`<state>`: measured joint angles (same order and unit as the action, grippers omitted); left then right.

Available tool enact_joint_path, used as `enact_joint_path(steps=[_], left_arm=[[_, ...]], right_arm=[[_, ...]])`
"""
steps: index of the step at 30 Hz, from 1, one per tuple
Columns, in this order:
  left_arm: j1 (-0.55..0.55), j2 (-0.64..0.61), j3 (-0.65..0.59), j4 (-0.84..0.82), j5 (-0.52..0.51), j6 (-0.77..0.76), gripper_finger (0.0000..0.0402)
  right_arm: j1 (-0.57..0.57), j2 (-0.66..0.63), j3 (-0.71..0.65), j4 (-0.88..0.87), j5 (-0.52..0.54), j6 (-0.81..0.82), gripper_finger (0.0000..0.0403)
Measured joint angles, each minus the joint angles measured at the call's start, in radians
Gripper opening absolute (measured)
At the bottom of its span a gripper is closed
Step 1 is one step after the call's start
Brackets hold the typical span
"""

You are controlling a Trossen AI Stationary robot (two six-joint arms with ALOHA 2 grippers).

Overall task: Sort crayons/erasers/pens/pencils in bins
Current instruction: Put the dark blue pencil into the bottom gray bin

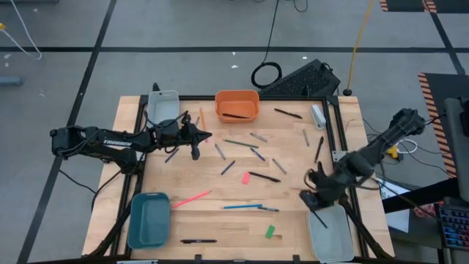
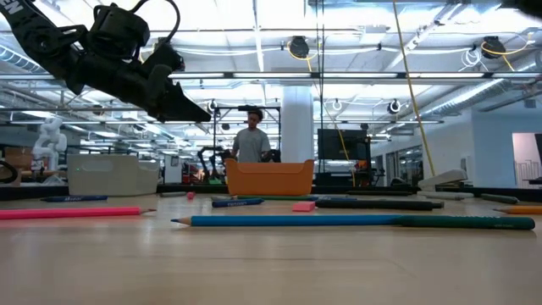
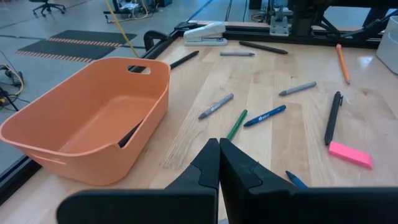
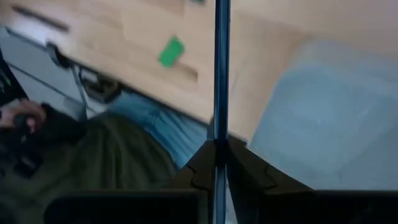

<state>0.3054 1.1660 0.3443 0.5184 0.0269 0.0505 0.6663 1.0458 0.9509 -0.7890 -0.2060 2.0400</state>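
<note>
Pen [image 4: 220, 74] clamped upright in my right gripper [image 1: 316, 199] hangs at lower right beside the pale grey bin [image 1: 331, 233], awaiting a lowering and release inside, while my left gripper [image 1: 196, 136], fingers pressed together empty, hovers at upper left near the orange bin [image 1: 237, 105].

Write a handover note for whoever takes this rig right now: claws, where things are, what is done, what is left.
Left claw: shut, empty, hovering near the orange bin.
Right claw: shut on a slim dark stick, above the right-hand pale bin.
Done: one dark pen lies in the orange bin.
The teal bin and left-hand pale bin look unfilled.
Left: pink pencil, blue pencil, pink eraser, green eraser and many other sticks lie loose on the table.
</note>
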Motion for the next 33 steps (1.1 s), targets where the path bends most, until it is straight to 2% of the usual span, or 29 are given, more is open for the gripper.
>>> enact_joint_path(steps=[7,10,25,33], left_arm=[[0.000,0.000,0.000,0.000,0.000,-0.004,0.0003],[0.000,0.000,0.000,0.001,0.000,-0.007,0.0003],[0.000,0.000,0.000,-0.001,0.000,-0.015,0.0003],[0.000,0.000,0.000,-0.001,-0.001,-0.021,0.0003]], right_arm=[[0.203,-0.001,0.029,0.056,0.018,0.222,0.0025],[0.256,0.011,0.029,0.063,0.022,0.247,0.0025],[0.354,0.075,-0.105,0.032,0.018,0.235,0.0025],[0.371,0.075,-0.235,0.229,0.021,0.199,0.0025]])
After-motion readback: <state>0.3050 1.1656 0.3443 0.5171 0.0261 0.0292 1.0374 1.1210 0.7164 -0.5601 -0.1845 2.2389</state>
